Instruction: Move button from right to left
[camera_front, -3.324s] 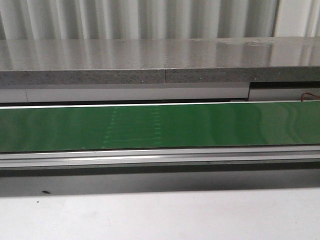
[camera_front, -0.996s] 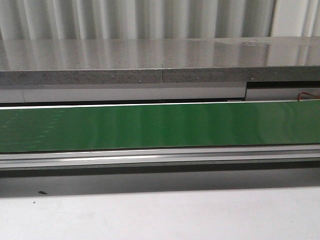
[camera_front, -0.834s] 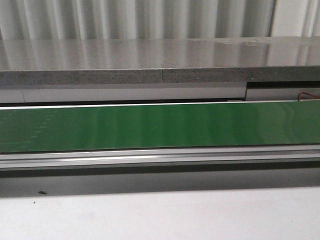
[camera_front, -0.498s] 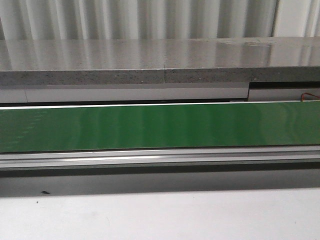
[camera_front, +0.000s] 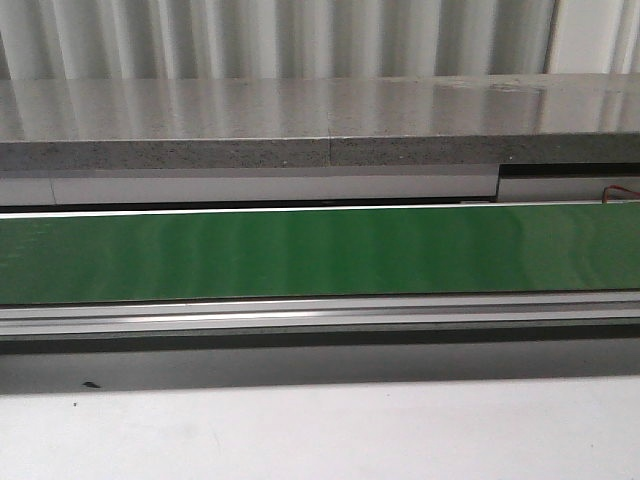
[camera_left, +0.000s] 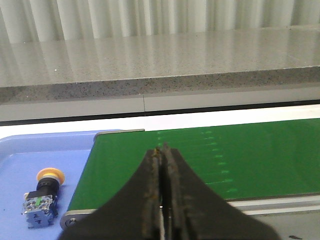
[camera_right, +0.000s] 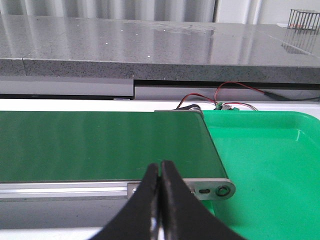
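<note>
The button (camera_left: 43, 192), with an orange cap and a blue blocky body, lies on its side on a blue tray (camera_left: 30, 150) beside the left end of the green conveyor belt (camera_left: 210, 160), seen only in the left wrist view. My left gripper (camera_left: 162, 149) is shut and empty over the belt's near edge, well apart from the button. My right gripper (camera_right: 160, 165) is shut and empty above the belt's right end (camera_right: 100, 145), next to a green tray (camera_right: 270, 160). Neither gripper nor the button shows in the front view.
A grey stone counter (camera_front: 320, 120) runs behind the belt (camera_front: 320, 250). An aluminium rail (camera_front: 320, 315) lines the belt's near side, with white table (camera_front: 320, 430) in front. Red wires (camera_right: 235, 95) sit behind the green tray.
Faint pale marks on the belt have drifted leftward to the left edge of the front view. Nothing else has visibly moved.
</note>
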